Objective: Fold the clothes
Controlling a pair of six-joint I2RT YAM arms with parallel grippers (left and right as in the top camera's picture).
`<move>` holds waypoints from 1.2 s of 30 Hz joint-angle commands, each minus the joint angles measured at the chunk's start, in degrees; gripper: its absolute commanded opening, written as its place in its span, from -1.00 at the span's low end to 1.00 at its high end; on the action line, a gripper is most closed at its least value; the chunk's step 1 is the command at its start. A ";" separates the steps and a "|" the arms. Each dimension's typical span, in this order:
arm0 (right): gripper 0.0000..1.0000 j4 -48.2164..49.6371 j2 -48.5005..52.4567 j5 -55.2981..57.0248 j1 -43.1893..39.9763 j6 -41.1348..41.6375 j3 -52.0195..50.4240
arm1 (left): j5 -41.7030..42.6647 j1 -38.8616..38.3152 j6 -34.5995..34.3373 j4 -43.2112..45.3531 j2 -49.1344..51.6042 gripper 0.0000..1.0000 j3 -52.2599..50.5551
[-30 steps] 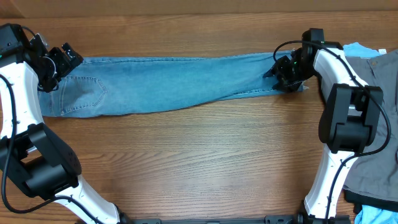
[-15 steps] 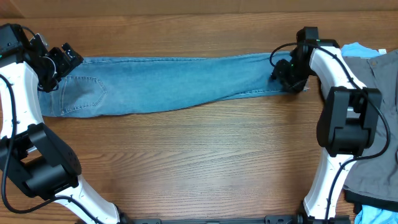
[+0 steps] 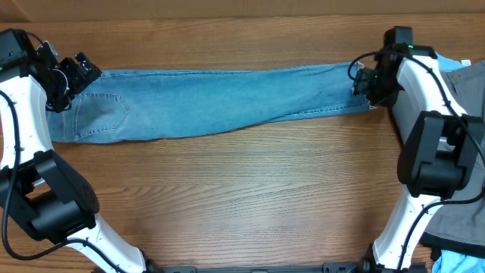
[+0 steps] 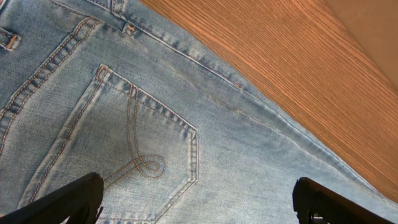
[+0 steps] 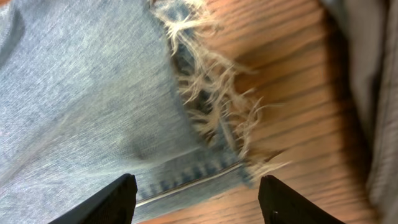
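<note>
The light-blue denim jeans [image 3: 220, 102] lie stretched flat across the far part of the wooden table, waist at the left, frayed ankle hems at the right. My left gripper [image 3: 62, 92] is open over the waist end; the left wrist view shows a back pocket [image 4: 134, 140] between its fingers [image 4: 196, 202]. My right gripper [image 3: 369, 89] is open above the frayed hem [image 5: 214, 109], its fingers [image 5: 196, 199] apart over the hem edge and bare wood. Grey trousers [image 3: 458, 129] and a bright-blue garment [image 3: 436, 61] lie at the right edge.
The wooden table [image 3: 242, 197] runs from the jeans to the near edge. The grey cloth also shows at the right edge of the right wrist view [image 5: 379, 93]. Both arm bases stand at the near corners.
My right gripper has moved right, off the jeans' leg toward the hem end. The left arm has not moved.
</note>
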 commanded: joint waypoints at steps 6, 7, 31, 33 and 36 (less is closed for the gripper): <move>0.15 4.31 -2.16 -7.93 -1.55 -10.01 1.25 | 0.61 0.00 0.68 0.26 -1.40 1.00 1.51; 0.15 4.63 -2.16 -7.91 -1.55 -10.05 1.25 | 0.61 0.00 0.68 0.26 -1.40 1.00 1.51; -0.17 13.84 -2.05 -5.60 -1.88 -11.50 -6.80 | 0.61 0.00 0.68 0.24 -1.40 1.00 1.51; -0.27 13.75 -2.05 -5.60 -1.88 -11.50 -6.80 | 0.61 -0.02 0.68 0.24 -1.40 1.00 1.51; 0.22 13.97 -2.05 -5.53 -1.88 -11.50 -6.80 | 0.61 0.00 0.68 0.24 -1.40 1.00 1.51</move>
